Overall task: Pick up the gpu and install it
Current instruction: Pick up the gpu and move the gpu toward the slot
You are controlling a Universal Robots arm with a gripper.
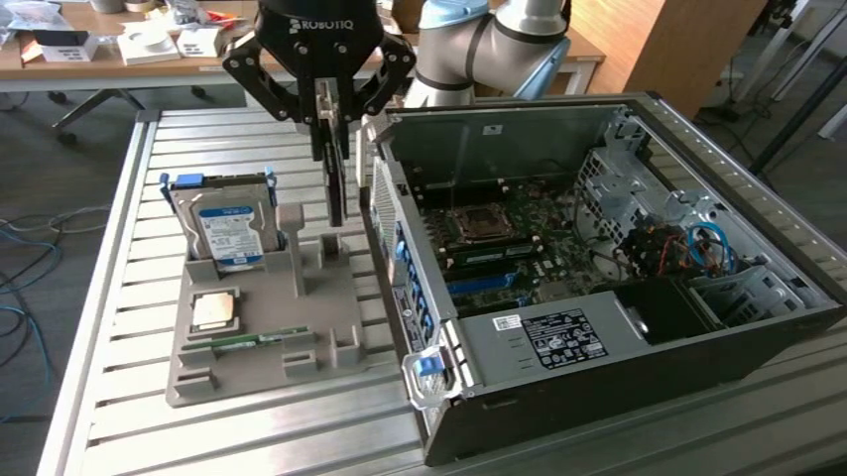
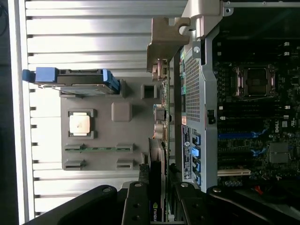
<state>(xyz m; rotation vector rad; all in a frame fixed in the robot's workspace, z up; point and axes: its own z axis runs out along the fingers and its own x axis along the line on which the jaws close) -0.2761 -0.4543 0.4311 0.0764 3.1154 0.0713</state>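
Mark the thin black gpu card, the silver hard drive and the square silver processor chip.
thin black gpu card (image 1: 336,198), exterior view, edge-on lower half.
silver hard drive (image 1: 228,230), exterior view, blue-white label.
square silver processor chip (image 1: 214,312), exterior view, top face.

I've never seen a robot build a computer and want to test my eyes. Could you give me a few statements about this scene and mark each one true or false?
1. The end effector grips the gpu. True.
2. The gpu is seated inside the computer case. False: it hangs on edge outside the case, at the gray tray.
3. The hard drive lies flat on the tray. False: it stands upright in the tray.
4. The case is open, with its circuit board showing. True.
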